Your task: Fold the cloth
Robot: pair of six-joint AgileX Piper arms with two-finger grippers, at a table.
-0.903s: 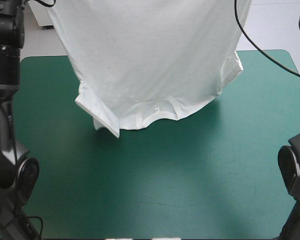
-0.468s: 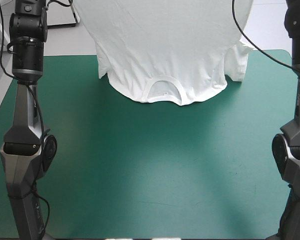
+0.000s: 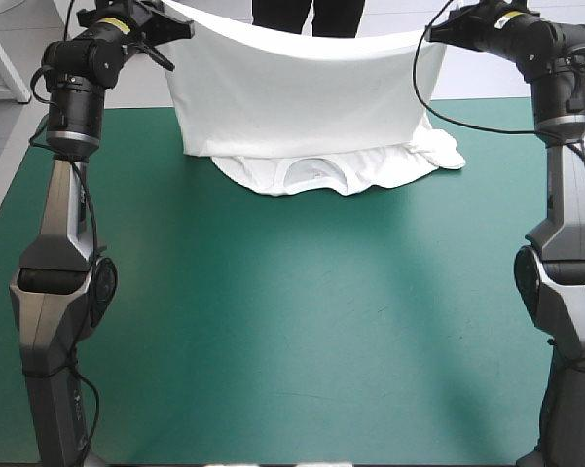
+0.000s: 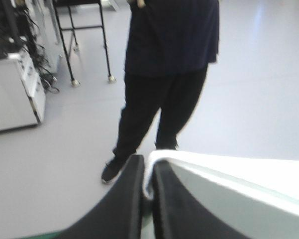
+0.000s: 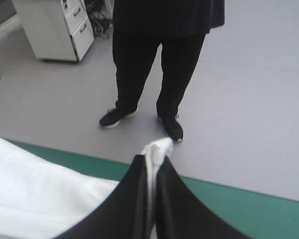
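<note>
The left gripper (image 3: 178,26), with two broad black fingers (image 4: 129,199), is raised above the far left part of the table. It is clamped on one upper corner of the white short-sleeved T-shirt (image 3: 302,97). In the left wrist view the fingers stand almost together, with a thin fold of white cloth between them.

The right gripper (image 3: 436,29) is raised at about the same height on the far right side and is pinched on the other upper corner. In the right wrist view a small tuft of white cloth stands out above its fingertips.

The T-shirt hangs like a curtain between the two grippers, and its upper edge sags a little in the middle. Its lower part rests on the teal-green table cover (image 3: 292,321) near the far edge. There the round collar (image 3: 316,175) lies on the cover, and one sleeve (image 3: 443,156) spreads out toward the right side.
</note>
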